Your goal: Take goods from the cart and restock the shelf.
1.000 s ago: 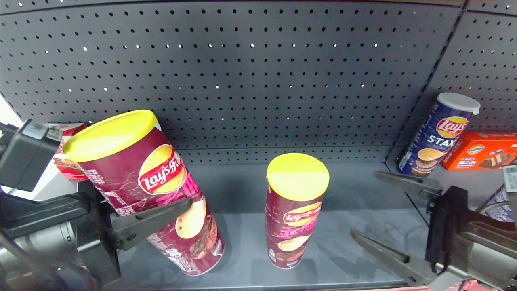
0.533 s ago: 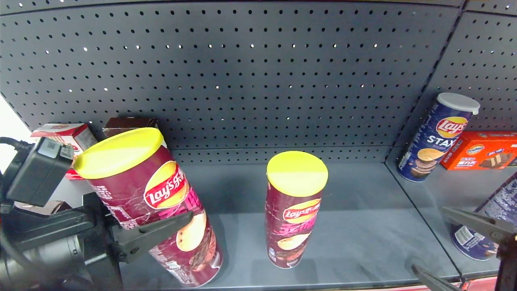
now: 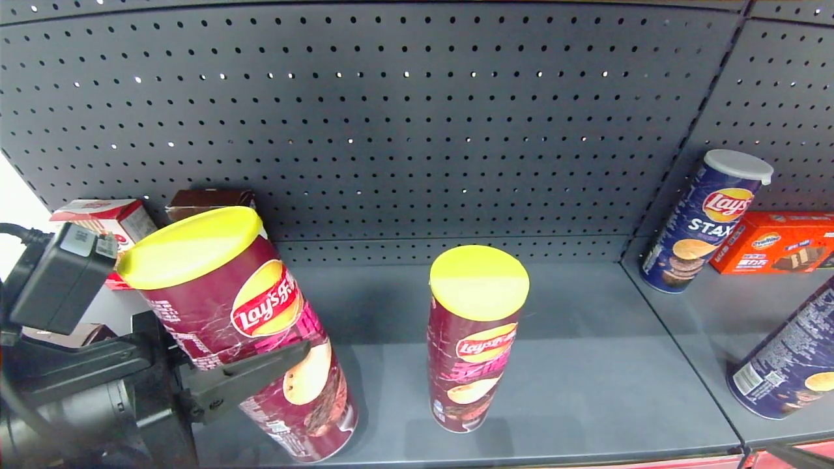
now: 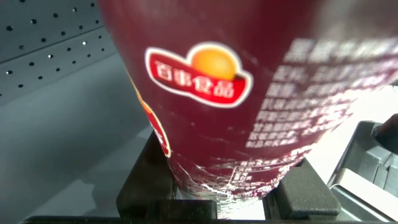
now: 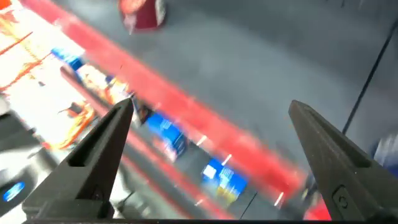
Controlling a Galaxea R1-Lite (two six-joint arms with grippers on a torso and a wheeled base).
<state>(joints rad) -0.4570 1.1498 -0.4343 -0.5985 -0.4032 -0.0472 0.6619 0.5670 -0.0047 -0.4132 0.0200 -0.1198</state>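
Note:
My left gripper is shut on a maroon chip can with a yellow lid, held tilted at the shelf's front left, its base down near the shelf floor. The left wrist view has the can's body clamped in that gripper. A second maroon can stands upright mid-shelf, apart from the held one. My right gripper is open and holds nothing, over the shelf's red front strip.
A blue can stands at the back right beside an orange box. Another blue can stands at the right front. Two small boxes sit behind the held can. Bare shelf floor lies right of the middle can.
My right gripper has drawn back to the lower right and left the head view. The left gripper lowered its can slightly, then held still.

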